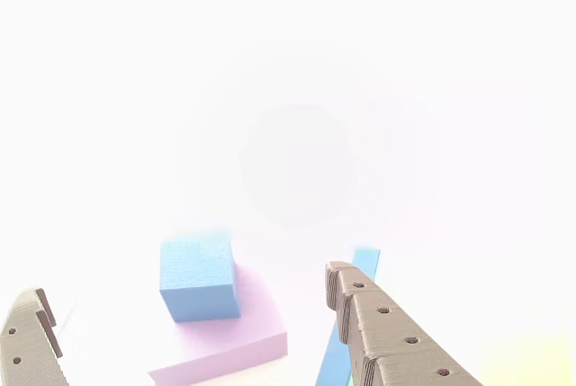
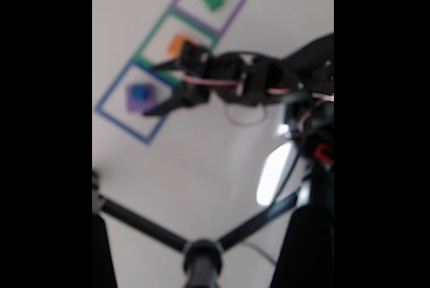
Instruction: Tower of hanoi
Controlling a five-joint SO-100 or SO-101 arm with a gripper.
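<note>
Overexposed: gripper (image 1: pixel 184 309) agape; blue cube (image 1: pixel 199 276) atop purple block (image 1: pixel 236 336).

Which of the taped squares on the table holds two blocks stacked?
The blue-taped square, nearest the pincer: a small blue cube sits on a purple block. The others hold one block each.

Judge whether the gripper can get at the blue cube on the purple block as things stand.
Probably yes. The gripper is open, its fingers either side of the blue cube, which sits uncovered on the purple block. Nothing lies between; the fixed view is too blurred to confirm height.
</note>
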